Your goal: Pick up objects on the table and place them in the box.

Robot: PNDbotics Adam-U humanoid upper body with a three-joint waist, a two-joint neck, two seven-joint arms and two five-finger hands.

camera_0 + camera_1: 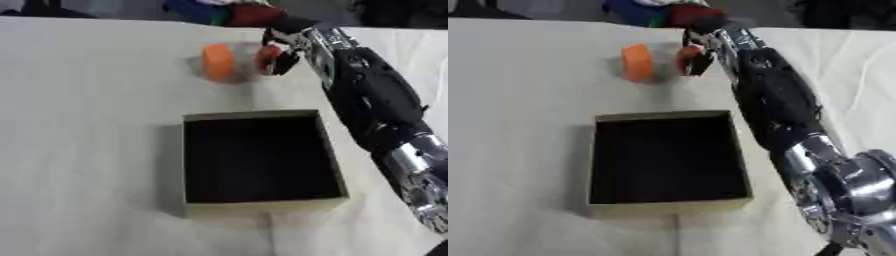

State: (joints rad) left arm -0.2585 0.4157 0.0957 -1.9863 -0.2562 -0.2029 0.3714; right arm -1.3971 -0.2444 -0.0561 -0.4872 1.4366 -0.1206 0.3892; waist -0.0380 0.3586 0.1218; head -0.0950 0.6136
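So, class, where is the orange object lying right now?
In the left eye view the orange object lies on the table beyond the box, just left of the right hand.

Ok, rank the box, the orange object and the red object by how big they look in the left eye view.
1. Box, by far the largest.
2. Orange object, a small block on the table.
3. Red object, which looks smallest, but the fingers of the right hand curl around it and hide part of it, so that rank is unsure.
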